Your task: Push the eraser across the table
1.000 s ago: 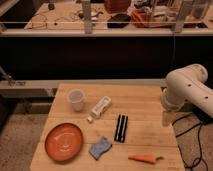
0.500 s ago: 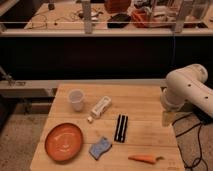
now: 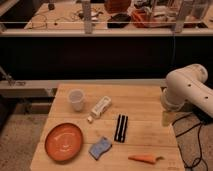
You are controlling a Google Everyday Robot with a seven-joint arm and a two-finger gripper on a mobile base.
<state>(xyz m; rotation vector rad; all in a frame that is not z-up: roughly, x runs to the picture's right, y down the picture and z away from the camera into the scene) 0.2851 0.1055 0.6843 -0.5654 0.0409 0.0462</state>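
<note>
Eraser (image 3: 121, 128), a slim black block with a groove down its length, lies flat just right of the middle of the frame. It sits on the lower half of the pale plank-top counter (image 3: 145, 102), its long side running almost straight up and down the picture. Nothing touches it.

Above and to its left is a white bottle, set at a slant, with a white cap on its lower end. Further left stands a clear plastic cup (image 3: 76, 99), upright. An orange plate (image 3: 63, 142) sits at the lower left of the counter. A blue wavy sponge (image 3: 101, 147) lies between the plate and the eraser's lower end. A carrot (image 3: 144, 159) lies near the bottom edge, below and right of the eraser.

The white robot arm (image 3: 187, 90) fills the right side of the frame. Its end effector (image 3: 167, 119) hangs beside the counter's right edge, well apart from the eraser, its fingers spread and holding nothing.
</note>
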